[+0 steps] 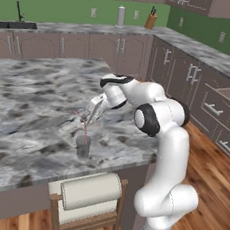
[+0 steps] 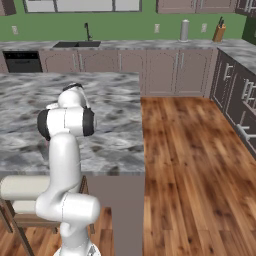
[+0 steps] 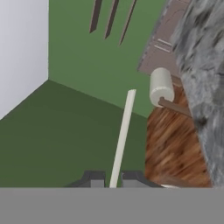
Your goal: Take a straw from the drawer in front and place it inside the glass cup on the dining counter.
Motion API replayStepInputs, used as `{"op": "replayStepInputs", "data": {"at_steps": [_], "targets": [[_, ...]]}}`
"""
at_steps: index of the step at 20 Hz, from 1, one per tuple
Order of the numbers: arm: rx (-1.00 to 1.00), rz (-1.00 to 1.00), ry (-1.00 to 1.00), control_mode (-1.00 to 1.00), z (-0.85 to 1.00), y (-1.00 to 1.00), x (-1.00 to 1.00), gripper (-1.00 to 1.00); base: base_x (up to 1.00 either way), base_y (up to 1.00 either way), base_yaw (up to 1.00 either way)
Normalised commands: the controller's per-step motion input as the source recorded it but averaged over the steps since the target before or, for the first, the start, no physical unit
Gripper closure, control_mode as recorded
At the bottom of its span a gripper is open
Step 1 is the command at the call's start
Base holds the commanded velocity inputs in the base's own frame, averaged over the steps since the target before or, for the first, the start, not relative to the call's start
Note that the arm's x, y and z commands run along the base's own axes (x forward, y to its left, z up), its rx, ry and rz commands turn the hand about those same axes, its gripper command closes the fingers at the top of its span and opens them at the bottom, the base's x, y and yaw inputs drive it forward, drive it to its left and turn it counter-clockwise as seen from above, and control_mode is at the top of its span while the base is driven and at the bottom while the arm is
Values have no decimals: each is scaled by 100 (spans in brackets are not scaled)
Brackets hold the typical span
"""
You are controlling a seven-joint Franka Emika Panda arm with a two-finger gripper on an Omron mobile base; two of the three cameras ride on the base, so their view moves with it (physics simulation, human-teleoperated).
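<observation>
1. The gripper [image 1: 89, 118] hangs just above the glass cup [image 1: 83, 147], and the straw [image 1: 84, 127] runs down from between its fingers toward the cup's mouth. From the left base view I cannot tell whether the straw's lower tip is already inside the glass or just over its rim.
2. In the hand view the straw [image 3: 122, 138] rises from the narrow gap between the two dark finger tips [image 3: 95, 178]; the jaws look pinched on it.
3. The straw is a very thin, bent stick. It reads reddish-pink from the left base view and pale, almost cream, in the hand view.
4. The cup is a small, clear, greyish tumbler standing upright on the dining counter [image 1: 27, 108], near the counter's front edge.
5. A wooden chair with a padded backrest stands below that counter edge, in front of the cup.
6. The arm reaches from its base at the lower right up and over the marbled top, elbow bent, wrist angled down to the left.
7. The drawer [image 1: 224, 101] stands pulled open on the far right, well apart from the gripper.
</observation>
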Motion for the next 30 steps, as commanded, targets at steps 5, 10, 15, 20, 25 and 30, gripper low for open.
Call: {"op": "replayStepInputs", "data": {"at_steps": [5, 10, 15, 20, 25, 30], "targets": [[0, 0, 0, -100, -24, -3, 0, 100, 0, 0, 0], [0, 0, 0, -100, -29, 0, 0, 100, 0, 0, 0], [0, 0, -1, -100, -9, 0, 0, -100, 0, 0, 0], [0, 0, -10, -100, 0, 0, 0, -100, 0, 0, 0], [0, 0, -13, -100, 1, 0, 0, -100, 0, 0, 0], [0, 0, -18, -100, 0, 0, 0, -100, 0, 0, 0]]}}
